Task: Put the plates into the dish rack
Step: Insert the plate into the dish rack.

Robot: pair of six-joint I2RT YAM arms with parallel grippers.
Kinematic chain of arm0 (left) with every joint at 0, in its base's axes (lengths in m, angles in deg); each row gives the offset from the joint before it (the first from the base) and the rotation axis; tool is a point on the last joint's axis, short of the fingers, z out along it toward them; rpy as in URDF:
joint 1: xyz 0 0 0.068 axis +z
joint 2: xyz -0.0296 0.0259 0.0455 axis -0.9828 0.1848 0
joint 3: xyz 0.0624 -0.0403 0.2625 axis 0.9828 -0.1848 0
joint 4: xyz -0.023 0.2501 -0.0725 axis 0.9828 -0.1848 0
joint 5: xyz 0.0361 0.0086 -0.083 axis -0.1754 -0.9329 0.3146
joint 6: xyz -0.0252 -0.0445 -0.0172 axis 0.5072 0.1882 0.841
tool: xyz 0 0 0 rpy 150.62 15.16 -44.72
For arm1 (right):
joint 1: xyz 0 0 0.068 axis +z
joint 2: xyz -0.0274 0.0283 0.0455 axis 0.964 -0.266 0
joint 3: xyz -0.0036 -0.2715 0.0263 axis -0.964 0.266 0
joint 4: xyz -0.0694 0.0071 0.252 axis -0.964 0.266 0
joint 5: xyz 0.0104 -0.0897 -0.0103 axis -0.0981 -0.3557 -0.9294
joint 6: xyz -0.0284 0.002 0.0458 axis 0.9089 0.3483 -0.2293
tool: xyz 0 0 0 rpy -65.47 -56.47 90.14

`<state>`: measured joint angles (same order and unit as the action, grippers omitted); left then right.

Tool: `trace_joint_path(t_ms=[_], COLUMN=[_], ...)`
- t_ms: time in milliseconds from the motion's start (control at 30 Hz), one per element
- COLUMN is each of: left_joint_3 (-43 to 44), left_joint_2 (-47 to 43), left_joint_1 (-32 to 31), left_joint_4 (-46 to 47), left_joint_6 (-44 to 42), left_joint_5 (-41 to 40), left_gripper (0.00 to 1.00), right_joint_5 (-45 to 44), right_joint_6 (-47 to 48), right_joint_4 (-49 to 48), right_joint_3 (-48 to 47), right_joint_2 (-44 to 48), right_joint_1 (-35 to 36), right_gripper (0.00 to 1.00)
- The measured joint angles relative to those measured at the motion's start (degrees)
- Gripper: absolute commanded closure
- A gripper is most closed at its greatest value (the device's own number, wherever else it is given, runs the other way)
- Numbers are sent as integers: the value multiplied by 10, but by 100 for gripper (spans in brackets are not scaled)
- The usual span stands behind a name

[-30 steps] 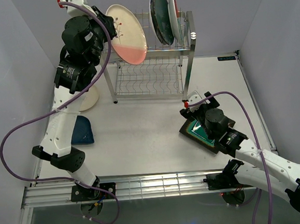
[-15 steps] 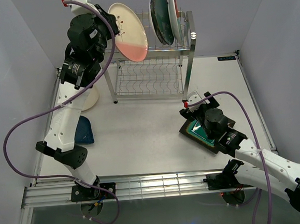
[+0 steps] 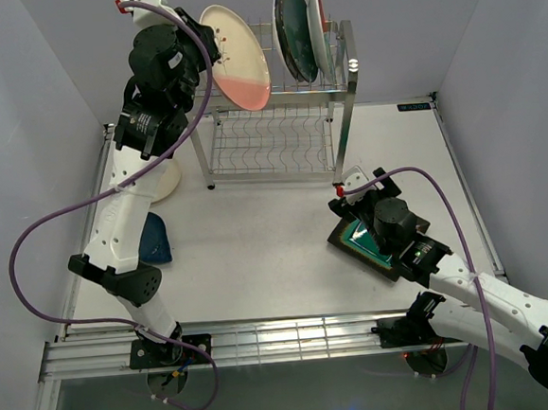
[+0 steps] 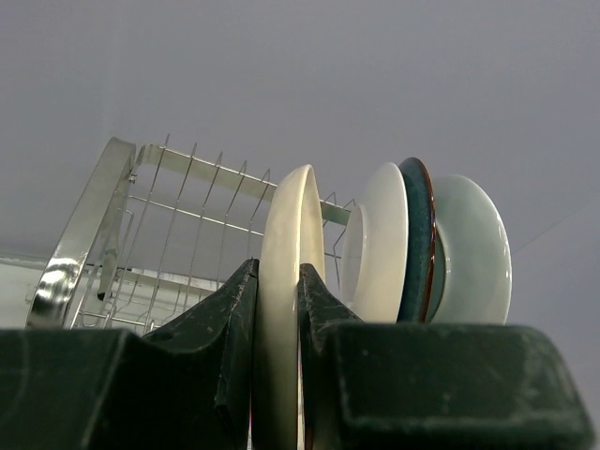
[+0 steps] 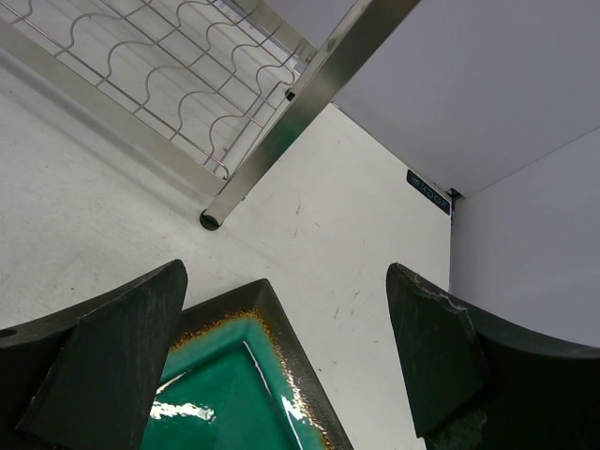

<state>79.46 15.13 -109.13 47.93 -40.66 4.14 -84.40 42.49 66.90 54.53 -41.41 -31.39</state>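
**Overhead view.** I work inside a booth of pale grey walls [image 3: 489, 36] enclosing a white table [image 3: 259, 254]. At the table's far side stands the dish rack [image 3: 274, 143], two wire tiers on steel legs. Its upper tier carries upright plates at the right end, among them a dark teal plate [image 3: 294, 32] and a white plate [image 3: 318, 16]. On the table left of the rack I see a cream plate [image 3: 165, 182], partly behind the left arm. Nearer the arm bases lies a dark blue plate [image 3: 152, 241]. A square green plate [image 3: 356, 234] lies flat right of centre, near the rack's front right leg.

**Left wrist view.** The left gripper [image 4: 277, 291] pinches the rim of the pink-and-cream plate [image 4: 286, 216], one finger on each face. It holds the plate on edge over the upper tier's left end. I cannot tell whether the plate sits in a slot.

**Right wrist view.** The right gripper [image 5: 281, 328] is spread wide above a corner of the square green plate. Contact I cannot judge.
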Motion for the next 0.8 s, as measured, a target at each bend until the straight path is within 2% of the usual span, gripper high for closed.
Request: trace_joint_path(t_ms=[800], left_joint_3=[-20], left_joint_2=[-15], left_joint_1=[0], left_joint_4=[34], left_joint_6=[5], left_joint_5=[-10], left_gripper=[100], right_joint_5=[0], right_joint_6=[0], right_joint_4=[0], right_joint_3=[0], right_joint_2=[0], right_joint_1=[-1], right_gripper=[7])
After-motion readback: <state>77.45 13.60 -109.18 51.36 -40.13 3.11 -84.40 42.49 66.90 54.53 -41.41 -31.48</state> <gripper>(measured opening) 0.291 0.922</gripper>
